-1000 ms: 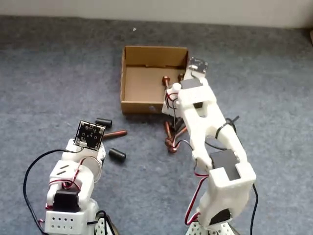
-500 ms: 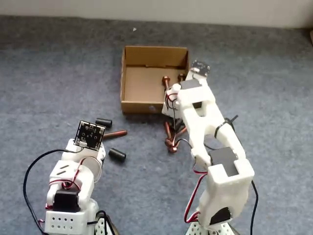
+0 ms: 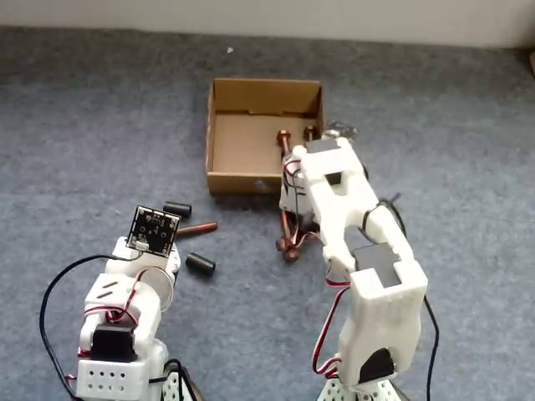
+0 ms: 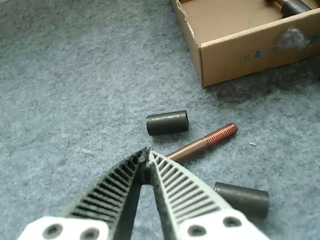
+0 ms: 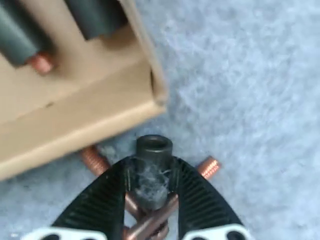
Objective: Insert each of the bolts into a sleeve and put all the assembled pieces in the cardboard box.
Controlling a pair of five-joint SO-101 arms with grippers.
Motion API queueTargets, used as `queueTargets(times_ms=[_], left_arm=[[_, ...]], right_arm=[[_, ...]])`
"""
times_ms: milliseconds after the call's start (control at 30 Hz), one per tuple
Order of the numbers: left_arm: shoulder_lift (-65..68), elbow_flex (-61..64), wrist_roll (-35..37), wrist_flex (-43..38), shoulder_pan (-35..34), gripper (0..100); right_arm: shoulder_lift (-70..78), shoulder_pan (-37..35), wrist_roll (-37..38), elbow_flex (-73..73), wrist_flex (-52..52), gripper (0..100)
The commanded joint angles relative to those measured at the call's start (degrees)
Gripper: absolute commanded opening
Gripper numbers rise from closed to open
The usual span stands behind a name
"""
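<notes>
My right gripper (image 5: 152, 169) is shut on a black sleeve (image 5: 154, 146), held upright just outside the cardboard box (image 5: 75, 107) and over a loose pile of copper bolts (image 5: 150, 220). Two assembled pieces (image 5: 20, 40) lie inside the box. In the high view the right arm (image 3: 334, 180) stands at the box's near right corner, above the bolt pile (image 3: 288, 238). My left gripper (image 4: 146, 159) is shut and empty, hovering close to a copper bolt (image 4: 202, 143) that lies between two black sleeves (image 4: 167, 123) (image 4: 242, 199).
The cardboard box (image 3: 221, 134) sits at the back middle of the grey carpet. The left arm (image 3: 134, 292) is at the near left, with a bolt (image 3: 196, 227) and two sleeves (image 3: 176, 209) (image 3: 200, 265) beside it.
The right arm has shifted slightly toward its base, carrying the sleeve down above the bolt pile. The left arm has not moved.
</notes>
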Motion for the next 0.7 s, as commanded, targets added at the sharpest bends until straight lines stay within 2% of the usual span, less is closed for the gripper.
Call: queueTargets(times_ms=[0, 133, 300, 467, 667], left_arm=[[-0.22, -0.22, -0.53, -0.97, -0.40, 1], [-0.22, -0.22, -0.53, -0.97, -0.40, 1], [-0.22, -0.22, -0.53, -1.05, -0.40, 1], [-0.22, -0.22, -0.53, -1.05, -0.40, 1], [-0.22, -0.22, -0.53, -1.05, -0.40, 1]], right_arm=[[-4.70, 0.31, -0.18, -5.49, 7.08, 0.5], [-11.47, 0.04, 0.00, -8.31, 11.65, 0.5], [-22.90, -0.48, 8.00, -7.08, 12.26, 0.5], [-34.42, -1.89, 11.43, 1.19, 12.26, 0.5], [-46.11, -7.96, 17.58, 14.73, 8.04, 0.5]])
